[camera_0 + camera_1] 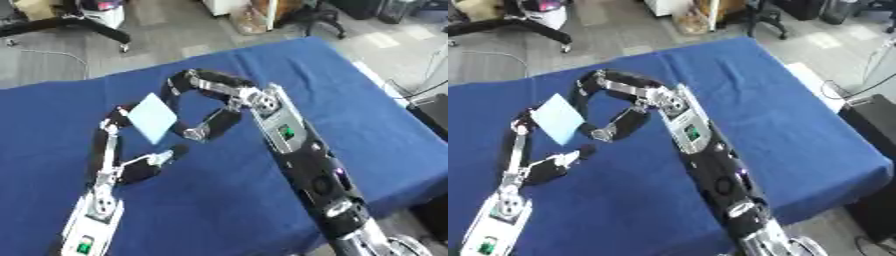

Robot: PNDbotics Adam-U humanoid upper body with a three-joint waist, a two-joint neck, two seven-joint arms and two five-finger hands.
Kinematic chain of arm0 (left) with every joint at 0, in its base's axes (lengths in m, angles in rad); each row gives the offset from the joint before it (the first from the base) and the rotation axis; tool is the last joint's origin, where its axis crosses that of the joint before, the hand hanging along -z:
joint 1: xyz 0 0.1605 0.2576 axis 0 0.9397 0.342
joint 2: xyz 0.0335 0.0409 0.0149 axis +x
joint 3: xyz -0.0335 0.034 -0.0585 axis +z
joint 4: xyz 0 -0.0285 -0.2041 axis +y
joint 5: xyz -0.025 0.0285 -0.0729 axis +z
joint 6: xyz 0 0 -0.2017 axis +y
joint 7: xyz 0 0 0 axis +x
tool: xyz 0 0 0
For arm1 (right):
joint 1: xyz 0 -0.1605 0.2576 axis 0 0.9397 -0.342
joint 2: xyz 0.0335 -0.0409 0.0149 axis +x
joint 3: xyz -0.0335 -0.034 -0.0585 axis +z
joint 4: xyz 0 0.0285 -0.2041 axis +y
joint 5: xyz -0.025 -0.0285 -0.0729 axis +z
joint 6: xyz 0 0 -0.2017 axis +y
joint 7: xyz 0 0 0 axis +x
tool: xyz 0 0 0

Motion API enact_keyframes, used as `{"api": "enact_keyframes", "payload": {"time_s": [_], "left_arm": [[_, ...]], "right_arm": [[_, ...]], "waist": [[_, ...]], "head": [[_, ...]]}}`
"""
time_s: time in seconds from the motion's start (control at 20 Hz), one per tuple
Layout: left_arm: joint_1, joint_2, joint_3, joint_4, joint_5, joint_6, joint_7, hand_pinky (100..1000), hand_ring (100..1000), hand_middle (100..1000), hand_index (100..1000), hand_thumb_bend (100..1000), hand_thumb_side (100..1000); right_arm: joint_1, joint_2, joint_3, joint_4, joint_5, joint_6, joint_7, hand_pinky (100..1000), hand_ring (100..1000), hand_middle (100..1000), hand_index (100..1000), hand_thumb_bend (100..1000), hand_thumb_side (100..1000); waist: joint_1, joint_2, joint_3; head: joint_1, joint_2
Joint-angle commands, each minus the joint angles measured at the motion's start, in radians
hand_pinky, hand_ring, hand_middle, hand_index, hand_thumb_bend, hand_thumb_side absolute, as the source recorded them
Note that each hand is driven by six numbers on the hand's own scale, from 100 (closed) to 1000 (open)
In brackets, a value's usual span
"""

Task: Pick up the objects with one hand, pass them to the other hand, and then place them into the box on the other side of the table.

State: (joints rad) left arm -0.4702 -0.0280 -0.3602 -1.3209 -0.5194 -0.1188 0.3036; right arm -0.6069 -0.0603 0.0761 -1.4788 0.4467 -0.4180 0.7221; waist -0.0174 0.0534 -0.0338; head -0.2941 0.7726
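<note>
Left eye view: pale blue card (152, 118) held between both robot hands.

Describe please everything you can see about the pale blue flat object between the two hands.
The pale blue flat object is a thin square sheet or card, plain and without markings, seen tilted like a diamond. It looks smooth; its material cannot be told. It sits above the blue tablecloth, left of centre, between both hands. The left hand curls around its left edge and the right hand curls at its right edge and top. No box is in view.
</note>
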Motion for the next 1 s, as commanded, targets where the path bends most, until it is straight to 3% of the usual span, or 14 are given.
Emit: {"api": "enact_keyframes", "payload": {"time_s": [0.05, 1.0], "left_arm": [[-0.013, -0.006, 0.006, -0.012, 0.01, 0.001, -0.003, 774, 706, 715, 809, 904, 564], [-0.008, -0.013, 0.009, 0.0, 0.044, 0.024, 0.047, 778, 713, 724, 814, 882, 563]], "right_arm": [[-0.015, -0.003, -0.007, -0.007, 0.017, -0.002, -0.009, 803, 797, 661, 449, 100, 100], [-0.006, 0.001, -0.012, 0.01, 0.084, -0.009, -0.023, 802, 797, 663, 451, 100, 100]], "waist": [[-0.011, -0.027, 0.0], [-0.012, -0.028, -0.006]], "head": [[-0.001, -0.003], [-0.005, -0.003]]}}
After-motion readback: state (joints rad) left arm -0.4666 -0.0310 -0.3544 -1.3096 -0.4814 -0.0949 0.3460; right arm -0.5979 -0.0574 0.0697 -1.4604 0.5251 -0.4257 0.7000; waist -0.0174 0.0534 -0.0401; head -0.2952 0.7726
